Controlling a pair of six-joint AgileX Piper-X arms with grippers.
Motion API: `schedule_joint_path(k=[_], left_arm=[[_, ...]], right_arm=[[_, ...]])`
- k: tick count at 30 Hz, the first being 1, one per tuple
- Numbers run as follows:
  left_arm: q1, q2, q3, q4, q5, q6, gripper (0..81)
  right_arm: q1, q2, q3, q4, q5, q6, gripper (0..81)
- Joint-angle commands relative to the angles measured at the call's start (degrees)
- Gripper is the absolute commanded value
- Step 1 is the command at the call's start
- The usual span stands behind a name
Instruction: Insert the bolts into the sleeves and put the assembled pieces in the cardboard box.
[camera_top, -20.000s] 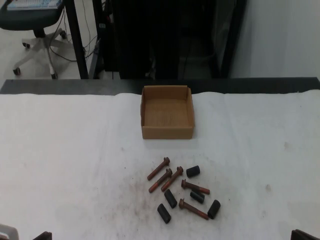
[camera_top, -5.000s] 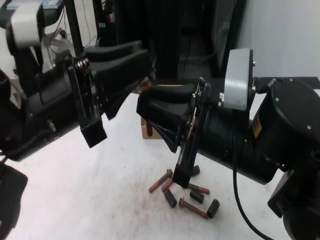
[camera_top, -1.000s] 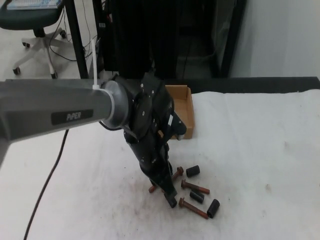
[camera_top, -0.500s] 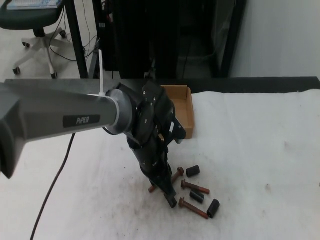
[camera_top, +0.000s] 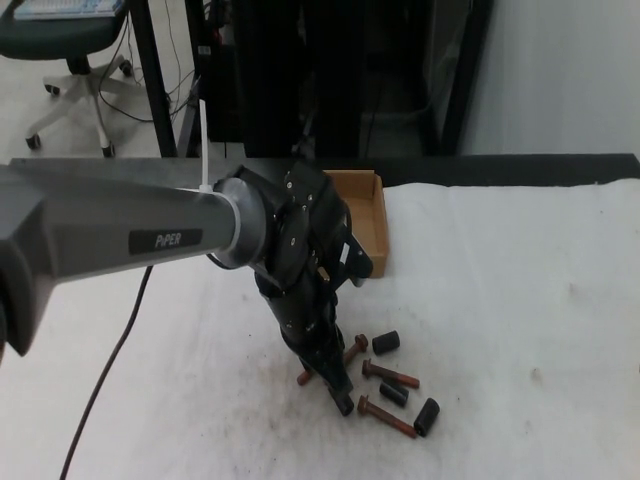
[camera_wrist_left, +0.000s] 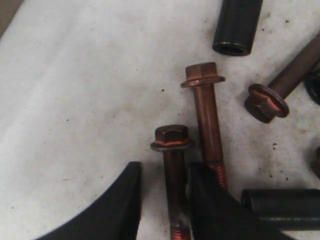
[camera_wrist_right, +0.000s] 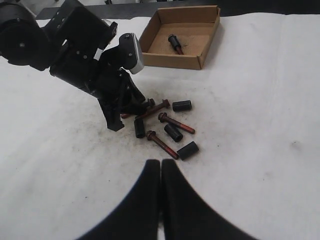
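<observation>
our left jaws stand open, one on each side of the shank of a bolt (camera_wrist_left: 172, 150) that lies flat on the surface (camera_wrist_left: 75, 100). one jaw seems to touch the shank; beside the other a sliver of cloth shows. our right jaws are pressed together on nothing, hanging well back from the pile.

to make this pick well, we judge that we should close squarely across the shank so the bolt cannot roll out. the neighbouring bolt (camera_wrist_left: 206, 120) lies just beside it and nearly parallel, with its threaded end against the outside of one jaw, so a skewed squeeze could drag it along. we sit toward the head end. a hold here would leave more shank free for a sleeve.

further out lie a third bolt (camera_wrist_left: 272, 97), a sleeve (camera_wrist_left: 239, 25) and a second sleeve (camera_wrist_left: 285, 207), all near but apart from our bolt. beyond the pile stands the cardboard box (camera_wrist_right: 172, 61), holding what looks like one assembled piece (camera_wrist_right: 176, 42).

the surface is a white cloth, smudged dark and rusty around the pile. past its far edge we see dark frame posts (camera_top: 455, 75) and an office chair (camera_top: 70, 40) on a pale floor.
</observation>
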Motion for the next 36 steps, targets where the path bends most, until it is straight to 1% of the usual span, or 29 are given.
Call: schedule_joint_path(k=[1,18,20,22,24,25,28,30,36], left_arm=[[-0.12,1.54,-0.08,-1.07,-0.88,0.09,29.7],[0.02,1.54,-0.28,-2.34,-0.88,-0.91,29.7],[0.02,1.54,-0.28,-1.75,-0.88,-0.91,25.4],[0.13,1.54,-0.28,-0.95,-0.88,-0.91,16.6],[0.09,1.54,-0.28,-0.32,-0.88,-0.91,9.9],[0.09,1.54,-0.28,-0.01,-0.88,-0.91,7.8],[0.09,1.54,-0.28,1.16,-0.71,-0.91,5.6],[0.09,1.54,-0.28,1.57,-0.72,-0.91,0.6],[0.09,1.54,-0.28,1.02,-0.72,-0.91,0.2]], right_arm=[[-0.08,-0.40,-0.09,0.19,0.48,-0.28,0.6],[-0.08,-0.40,-0.09,0.19,0.48,-0.28,0.6],[-0.08,-0.40,-0.09,0.19,0.48,-0.28,0.6],[-0.08,-0.40,-0.09,0.19,0.48,-0.28,0.6],[-0.08,-0.40,-0.09,0.19,0.48,-0.28,0.6],[-0.08,-0.40,-0.09,0.19,0.48,-0.28,0.6],[-0.08,-0.40,-0.09,0.19,0.48,-0.28,0.6],[-0.08,-0.40,-0.09,0.19,0.48,-0.28,0.6],[-0.08,-0.40,-0.09,0.19,0.48,-1.18,0.6]])
